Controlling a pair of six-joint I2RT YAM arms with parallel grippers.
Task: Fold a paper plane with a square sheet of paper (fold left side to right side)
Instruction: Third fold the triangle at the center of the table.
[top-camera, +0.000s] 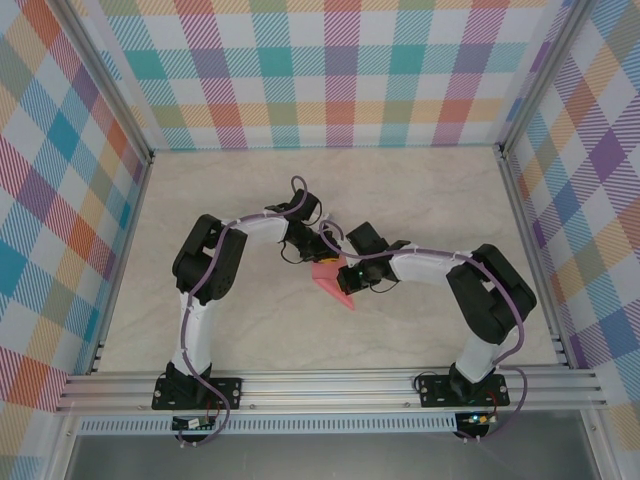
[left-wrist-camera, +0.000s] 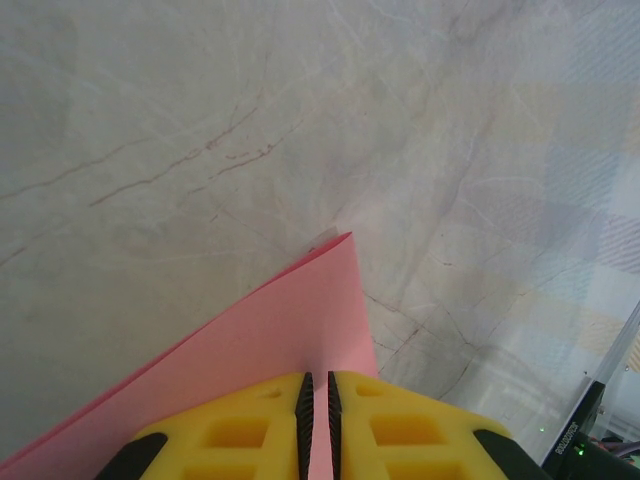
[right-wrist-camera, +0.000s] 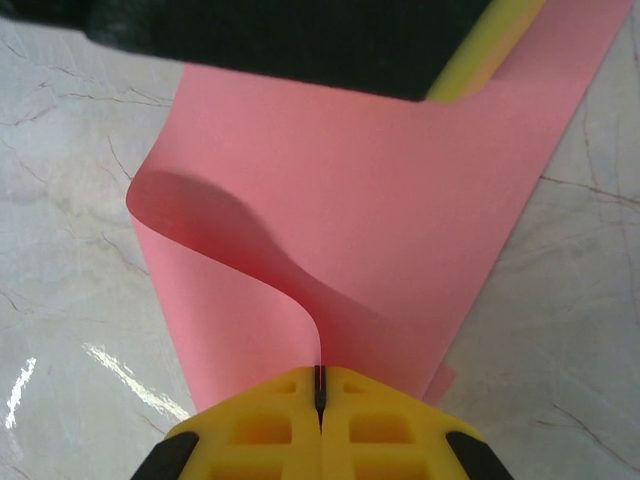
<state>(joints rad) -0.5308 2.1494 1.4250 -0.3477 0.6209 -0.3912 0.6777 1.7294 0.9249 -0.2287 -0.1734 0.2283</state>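
Pink sheet (top-camera: 334, 284), top edge hidden

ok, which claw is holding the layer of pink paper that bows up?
The right claw: the pink paper curls up in a loop and runs into its shut grip. The left claw is over a part that runs out flat.

Plaid walls (top-camera: 340, 70), marble tabletop (top-camera: 420, 190) (pale, veined)
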